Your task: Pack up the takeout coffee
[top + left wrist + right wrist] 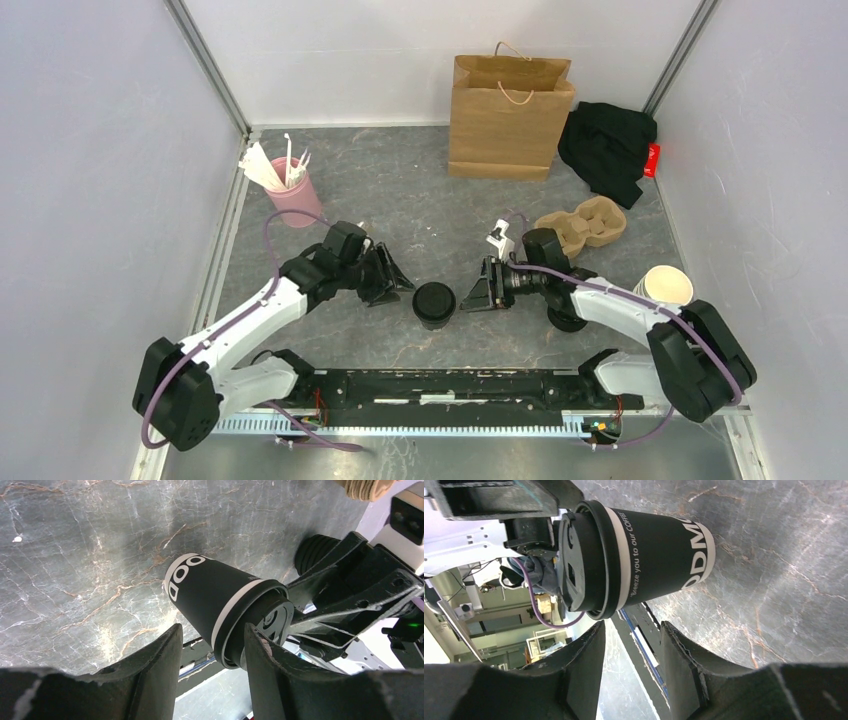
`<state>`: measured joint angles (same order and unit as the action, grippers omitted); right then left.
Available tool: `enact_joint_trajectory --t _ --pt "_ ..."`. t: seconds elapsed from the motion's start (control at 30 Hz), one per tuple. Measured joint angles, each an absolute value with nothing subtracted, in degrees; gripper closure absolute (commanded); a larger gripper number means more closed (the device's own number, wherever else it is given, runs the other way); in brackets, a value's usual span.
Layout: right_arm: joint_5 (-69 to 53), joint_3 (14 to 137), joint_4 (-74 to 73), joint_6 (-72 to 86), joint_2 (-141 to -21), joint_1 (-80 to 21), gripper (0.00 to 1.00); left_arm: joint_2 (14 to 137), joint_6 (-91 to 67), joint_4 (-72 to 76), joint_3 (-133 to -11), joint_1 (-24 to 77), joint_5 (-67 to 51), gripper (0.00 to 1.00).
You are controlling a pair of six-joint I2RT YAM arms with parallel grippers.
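Observation:
The takeout coffee (pixel 434 304), a black cup with a black dome lid, stands upright on the table between my two grippers. It shows in the left wrist view (pixel 220 605) and in the right wrist view (pixel 644 555) with white lettering on its side. My left gripper (pixel 392 280) is open just left of the cup, apart from it. My right gripper (pixel 478 294) is open just right of the cup, also apart from it. Both grippers are empty.
A brown paper bag (pixel 508 118) stands upright at the back. A cardboard cup carrier (pixel 582 226) lies right of centre. A cream-rimmed cup stack (pixel 664 286) stands at the right. A pink cup with stirrers (pixel 292 192) stands at the left. A black cloth (pixel 608 146) lies by the bag.

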<state>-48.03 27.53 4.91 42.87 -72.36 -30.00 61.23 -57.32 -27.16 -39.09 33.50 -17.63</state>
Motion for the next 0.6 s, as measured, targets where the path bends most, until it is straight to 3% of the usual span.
enact_joint_trajectory --t 0.6 --pt "-48.97 26.98 14.63 47.64 -77.12 -32.05 0.55 65.04 -57.08 -23.05 -38.04 33.50 -18.59 0.47"
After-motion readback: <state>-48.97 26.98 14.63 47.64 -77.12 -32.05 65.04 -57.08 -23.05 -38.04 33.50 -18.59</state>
